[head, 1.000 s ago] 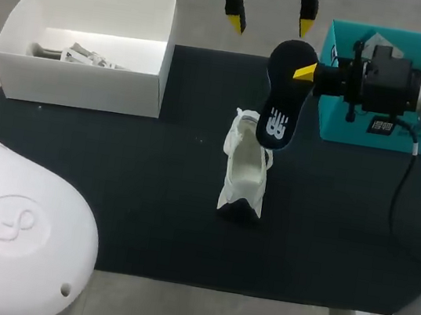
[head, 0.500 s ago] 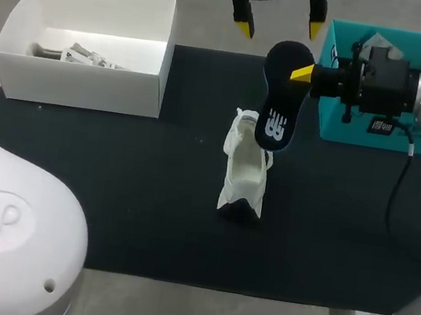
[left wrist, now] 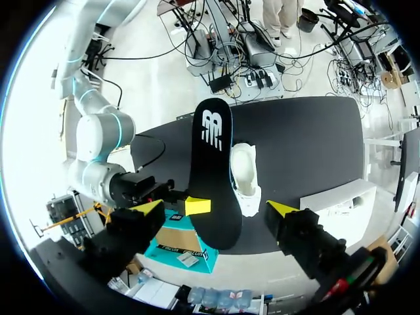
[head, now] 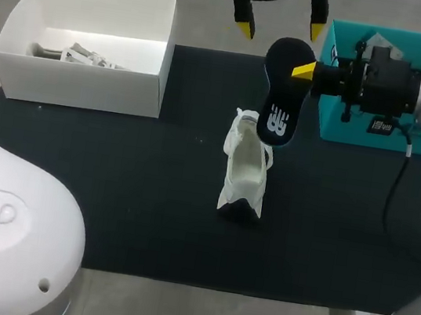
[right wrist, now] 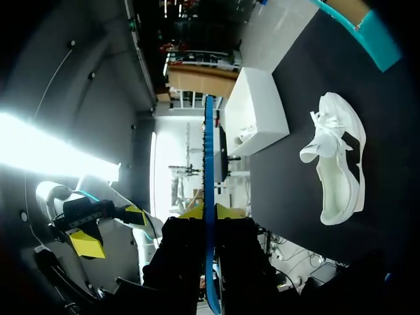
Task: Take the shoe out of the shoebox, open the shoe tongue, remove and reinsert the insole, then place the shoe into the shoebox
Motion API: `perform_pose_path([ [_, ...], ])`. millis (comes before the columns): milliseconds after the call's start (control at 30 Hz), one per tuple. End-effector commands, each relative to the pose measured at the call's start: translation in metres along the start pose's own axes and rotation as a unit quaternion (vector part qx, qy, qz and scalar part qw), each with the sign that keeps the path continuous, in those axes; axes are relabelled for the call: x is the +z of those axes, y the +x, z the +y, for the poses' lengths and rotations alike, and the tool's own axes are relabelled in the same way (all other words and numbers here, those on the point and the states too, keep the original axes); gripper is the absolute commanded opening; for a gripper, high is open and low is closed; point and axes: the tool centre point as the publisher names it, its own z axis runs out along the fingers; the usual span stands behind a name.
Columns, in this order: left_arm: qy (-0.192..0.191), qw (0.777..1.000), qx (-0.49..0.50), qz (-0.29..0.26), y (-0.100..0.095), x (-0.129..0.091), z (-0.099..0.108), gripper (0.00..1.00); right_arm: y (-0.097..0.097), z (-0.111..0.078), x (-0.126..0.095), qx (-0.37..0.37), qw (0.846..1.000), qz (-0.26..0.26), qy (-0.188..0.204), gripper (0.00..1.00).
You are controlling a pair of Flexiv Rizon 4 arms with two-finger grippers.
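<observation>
Risk: insole (head: 281,93), pinched at one edge in the closed jaws of the right gripper (right wrist: 209,211) and hanging over the white shoe (head: 245,171) on the mat (head: 110,190), may twist or slip on reinsertion, since the left gripper (head: 281,27) hangs wide open beyond it, steadying nothing.

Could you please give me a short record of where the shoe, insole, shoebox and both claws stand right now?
shoe: white, on the black mat, outside the shoebox
insole: dark, held off the mat, close to the shoe
right claw: shut on the insole
left claw: open, empty, beyond the insole
shoebox: white, open, at the mat's left
</observation>
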Motion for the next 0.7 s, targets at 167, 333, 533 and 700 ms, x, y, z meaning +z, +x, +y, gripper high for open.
perform_pose_path([
  [167,0.015,1.000,0.003,0.017,-0.0021,0.0039,-0.0037,1.00,-0.0065,-0.0045,-0.0025,0.000,1.000,0.026,-0.002,0.00],
  [333,0.010,1.000,0.006,0.019,-0.0058,0.0052,-0.0067,1.00,-0.0084,-0.0065,-0.0016,0.000,1.000,0.024,-0.002,0.00],
  [533,0.012,1.000,0.006,0.010,-0.0103,0.0067,-0.0079,1.00,-0.0085,-0.0075,-0.0011,0.000,1.000,0.024,-0.002,0.00],
  [700,0.022,0.994,-0.015,-0.105,-0.0113,0.0105,-0.0066,1.00,-0.0082,-0.0081,-0.0023,-0.001,1.000,0.020,-0.004,0.00],
])
